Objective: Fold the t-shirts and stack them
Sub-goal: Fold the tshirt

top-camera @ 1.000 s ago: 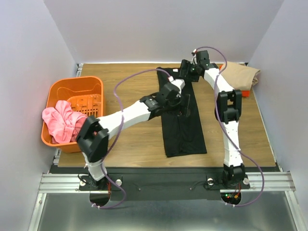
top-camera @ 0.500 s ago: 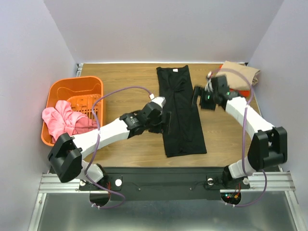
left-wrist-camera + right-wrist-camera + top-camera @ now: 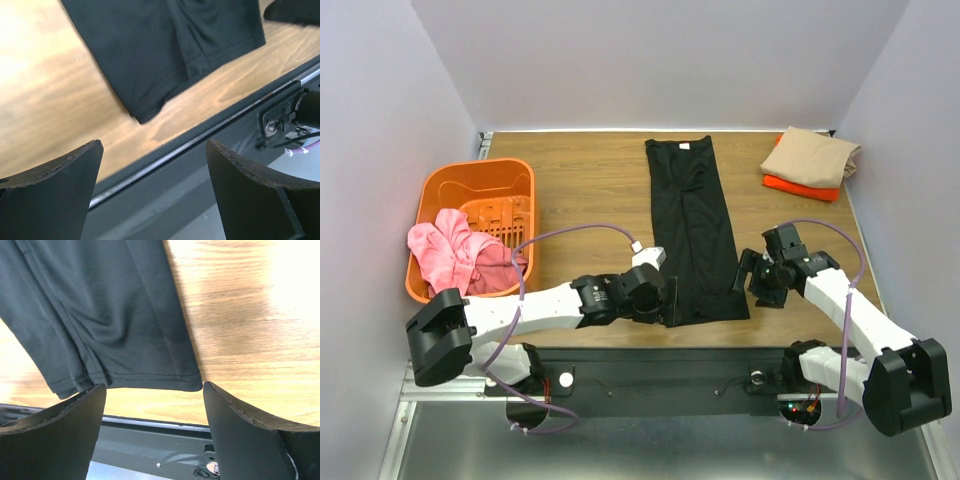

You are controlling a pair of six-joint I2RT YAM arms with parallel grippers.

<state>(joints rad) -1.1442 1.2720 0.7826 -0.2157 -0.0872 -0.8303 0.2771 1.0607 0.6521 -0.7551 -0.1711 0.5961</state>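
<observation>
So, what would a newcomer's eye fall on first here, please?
The black t-shirt, folded into a long strip, lies centrally, with the left gripper and right gripper open at its near corners. An orange basket of pink cloth sits left; a tan shirt tops an orange shirt far right.

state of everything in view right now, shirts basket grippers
black t-shirt, folded into a long strip, flat on the table
tan t-shirt, folded, on top of the orange one
orange t-shirt, folded, under the tan
basket, upright, pink cloth spilling over its rim
left gripper, open, empty, by the black shirt's near left corner
right gripper, open, empty, by its near right corner
</observation>
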